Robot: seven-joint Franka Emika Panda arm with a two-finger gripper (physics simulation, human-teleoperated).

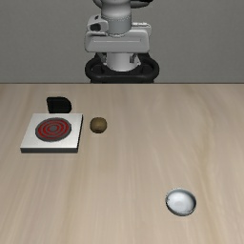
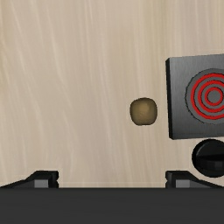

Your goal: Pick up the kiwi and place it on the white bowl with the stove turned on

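Exterior view: you see the kiwi (image 1: 98,124) lying on the wooden table (image 1: 143,162), just beside the stove (image 1: 53,133), on the exterior view's right of it. The stove's rings are red. A black knob (image 1: 59,103) sits just beside the stove too. The white bowl (image 1: 180,201) is well apart from the stove, on the same side as the kiwi. In the wrist view, your gripper (image 2: 112,179) is up above the table. Its fingers (image 2: 42,178) are wide apart and hold nothing.
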